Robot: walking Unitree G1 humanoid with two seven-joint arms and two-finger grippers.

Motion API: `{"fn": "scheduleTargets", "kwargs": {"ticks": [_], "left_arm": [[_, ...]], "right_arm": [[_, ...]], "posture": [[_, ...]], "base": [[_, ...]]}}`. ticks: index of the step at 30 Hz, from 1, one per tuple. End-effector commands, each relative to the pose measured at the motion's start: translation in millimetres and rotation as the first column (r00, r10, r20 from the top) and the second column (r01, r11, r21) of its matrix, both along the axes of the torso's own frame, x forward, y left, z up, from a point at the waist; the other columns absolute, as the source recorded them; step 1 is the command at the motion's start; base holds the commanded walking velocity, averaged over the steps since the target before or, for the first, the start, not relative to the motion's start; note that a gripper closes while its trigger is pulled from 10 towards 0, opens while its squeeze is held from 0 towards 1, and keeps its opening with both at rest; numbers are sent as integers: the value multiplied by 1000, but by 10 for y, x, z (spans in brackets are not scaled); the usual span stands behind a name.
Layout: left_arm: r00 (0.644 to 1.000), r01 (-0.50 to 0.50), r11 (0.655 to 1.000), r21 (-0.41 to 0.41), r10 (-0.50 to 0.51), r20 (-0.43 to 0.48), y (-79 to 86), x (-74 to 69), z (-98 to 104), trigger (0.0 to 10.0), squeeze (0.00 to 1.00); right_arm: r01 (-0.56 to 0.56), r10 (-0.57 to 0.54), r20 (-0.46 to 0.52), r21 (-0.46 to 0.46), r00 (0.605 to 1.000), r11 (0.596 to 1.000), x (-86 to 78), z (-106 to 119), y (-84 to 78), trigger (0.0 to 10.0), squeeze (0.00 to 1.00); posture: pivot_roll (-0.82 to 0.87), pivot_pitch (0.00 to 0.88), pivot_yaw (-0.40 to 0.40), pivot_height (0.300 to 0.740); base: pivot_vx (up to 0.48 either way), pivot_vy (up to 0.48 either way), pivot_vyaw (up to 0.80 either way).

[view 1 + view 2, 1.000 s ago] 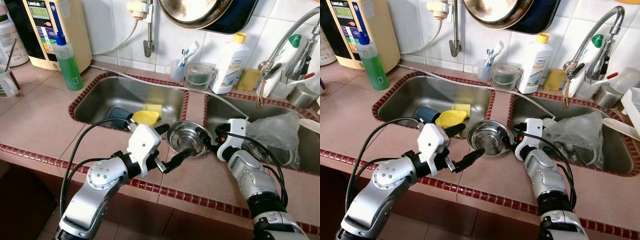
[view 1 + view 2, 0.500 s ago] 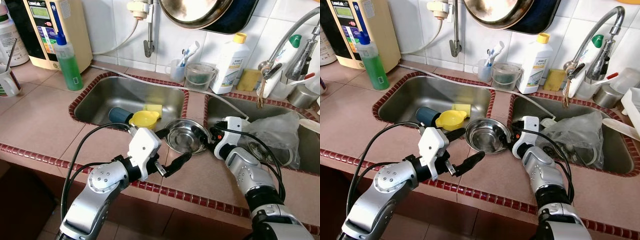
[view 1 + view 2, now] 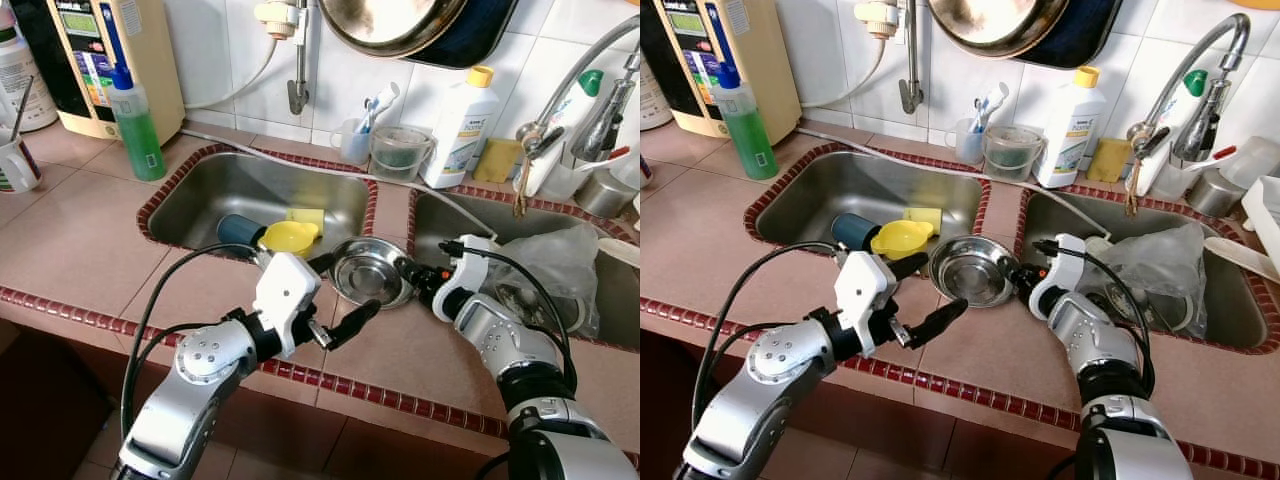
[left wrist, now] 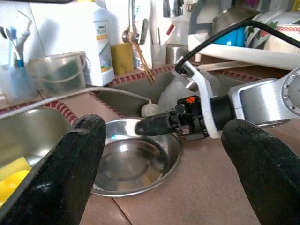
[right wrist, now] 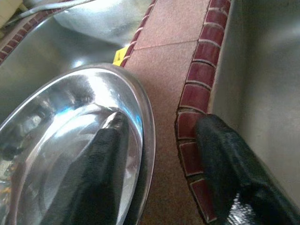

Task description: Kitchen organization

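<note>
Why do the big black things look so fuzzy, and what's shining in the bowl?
Left wrist view: the left pincer's fingers sit too close to focus. Right wrist view: the steel bowl mirrors bright light, and one finger blurs too.

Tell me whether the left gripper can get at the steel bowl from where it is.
Probably yes. The left gripper is open beside the steel bowl, nothing lying between them on the counter. The right gripper already straddles the bowl's right rim, so the left side is the free one.

Two silver arms with round screws, white wrist housings, looping black cables, long black fingers (image 4: pixel 65 173), orange marking.
</note>
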State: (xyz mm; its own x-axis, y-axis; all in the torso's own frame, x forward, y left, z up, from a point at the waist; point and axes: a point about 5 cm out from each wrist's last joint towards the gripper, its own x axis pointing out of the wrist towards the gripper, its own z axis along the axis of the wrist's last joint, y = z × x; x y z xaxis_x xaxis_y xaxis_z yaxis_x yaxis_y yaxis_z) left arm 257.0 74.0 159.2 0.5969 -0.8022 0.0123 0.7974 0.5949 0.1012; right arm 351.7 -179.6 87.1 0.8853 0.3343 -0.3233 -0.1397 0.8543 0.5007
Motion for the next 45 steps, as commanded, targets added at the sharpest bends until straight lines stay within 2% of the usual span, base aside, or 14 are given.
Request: {"fn": "scheduleTargets", "kwargs": {"ticks": [1, 19, 33, 37, 38, 40, 42, 45], "left_arm": [[1000, 1, 1000, -2, -1, 18, -9, 15, 58, 10000, 0], [999, -8, 1000, -7, 8, 37, -31, 45, 82, 10000, 0], [999, -5, 1000, -15, 5, 44, -53, 58, 87, 10000, 0], [999, -2, 1000, -16, 3, 45, -61, 64, 84, 10000, 0], [999, -4, 1000, -16, 5, 48, -64, 74, 87, 10000, 0], [999, -11, 1000, -20, 12, 47, -63, 89, 92, 10000, 0], [998, -22, 999, -27, 23, 51, -61, 111, 110, 10000, 0], [998, -34, 999, -42, 36, 51, -53, 128, 129, 10000, 0]], "right_arm": [[24, -24, 12, 0, 1000, 1000, 20, 78, -84, 0, 0], [24, -24, -17, -11, 1000, 1000, 15, 103, -146, 0, 0], [20, -20, -3, -7, 1000, 1000, 35, 171, -175, 0, 0], [14, -15, 46, 28, 999, 1000, 52, 243, -158, 0, 0], [-5, -3, 142, 54, 990, 999, 66, 341, -140, 0, 0], [-48, 29, 244, 71, 969, 996, 59, 440, -107, 0, 0], [-71, 35, 369, 87, 929, 994, 56, 582, -78, 0, 0], [-74, 13, 448, 117, 894, 990, 54, 709, -57, 0, 0]], "posture": [[103, 0, -95, 740], [101, 0, -103, 740], [97, 0, -109, 740], [94, 0, -109, 740], [94, 0, -109, 740], [94, 0, -109, 740], [96, 0, -106, 740], [96, 0, -103, 740]], "base": [[0, 0, 0], [0, 0, 0], [0, 0, 0], [0, 0, 0], [0, 0, 0], [0, 0, 0], [0, 0, 0], [0, 0, 0]]}}
